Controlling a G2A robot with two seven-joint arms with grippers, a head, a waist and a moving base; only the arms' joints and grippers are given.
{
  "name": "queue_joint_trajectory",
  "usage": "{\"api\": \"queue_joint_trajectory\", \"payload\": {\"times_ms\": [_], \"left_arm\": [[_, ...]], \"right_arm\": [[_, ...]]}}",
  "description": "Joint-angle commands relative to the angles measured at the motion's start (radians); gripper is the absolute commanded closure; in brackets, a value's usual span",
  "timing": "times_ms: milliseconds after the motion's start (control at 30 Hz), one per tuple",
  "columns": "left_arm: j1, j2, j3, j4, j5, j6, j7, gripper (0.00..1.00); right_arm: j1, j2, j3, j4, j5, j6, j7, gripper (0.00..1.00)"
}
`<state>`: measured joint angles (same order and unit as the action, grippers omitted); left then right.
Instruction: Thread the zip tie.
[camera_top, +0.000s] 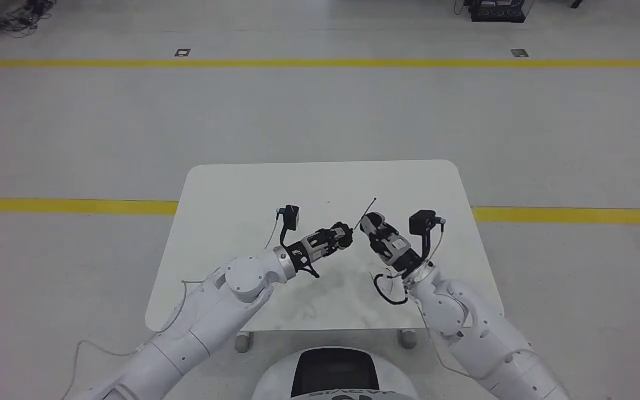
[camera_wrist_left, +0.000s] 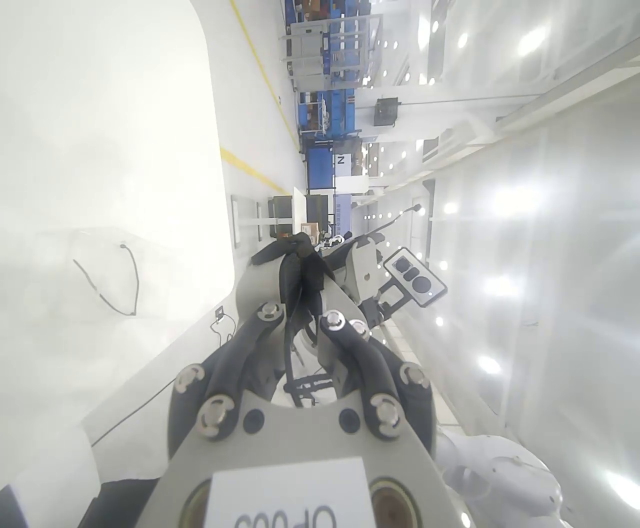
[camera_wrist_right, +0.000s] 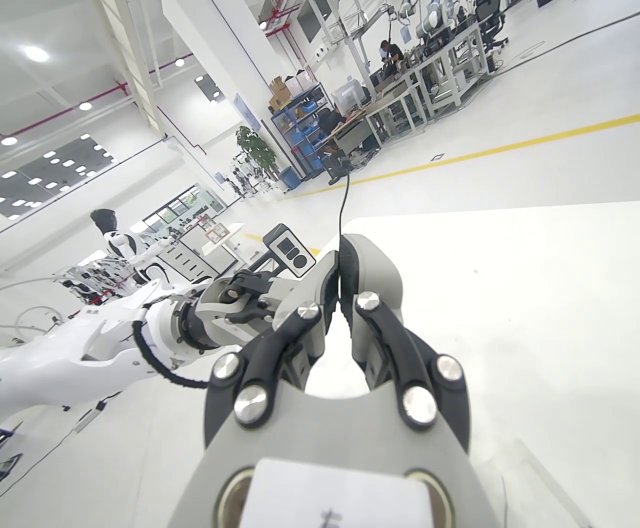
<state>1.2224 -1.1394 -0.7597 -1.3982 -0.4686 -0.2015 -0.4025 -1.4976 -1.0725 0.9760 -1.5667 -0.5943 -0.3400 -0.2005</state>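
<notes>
So the right gripper (camera_wrist_right: 341, 250) is clenched tight on the zip tie (camera_wrist_right: 343, 205), with the free end poking out past its fingertips, up and away over the table (camera_wrist_right: 500, 260). The left gripper (camera_wrist_left: 300, 260) sits just beside it and looks pinched shut too, with a thin black strand running back between its fingers. I'm guessing that's the other part of the same tie. I can't make out the head or its slot from here.

My take on doing this bit well: that free end is long and floppy, so I'd keep the grip close to the tip, or it'll just bend away when it meets the slot. Line the tip up square with the opening, go slow, and hold one side steady while the other feeds. No twisting either, since ties only lock one way round.
</notes>
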Motion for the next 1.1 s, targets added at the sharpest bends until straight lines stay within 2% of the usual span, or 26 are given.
{"api": "queue_joint_trajectory", "payload": {"times_ms": [0,1067], "left_arm": [[0.000,0.000,0.000,0.000,0.000,0.000,0.000,1.00],[0.000,0.000,0.000,0.000,0.000,0.000,0.000,1.00]], "right_arm": [[0.002,-0.002,0.000,0.003,-0.002,0.000,-0.002,1.00],[0.004,-0.026,0.007,0.020,-0.035,0.000,-0.011,1.00]]}}
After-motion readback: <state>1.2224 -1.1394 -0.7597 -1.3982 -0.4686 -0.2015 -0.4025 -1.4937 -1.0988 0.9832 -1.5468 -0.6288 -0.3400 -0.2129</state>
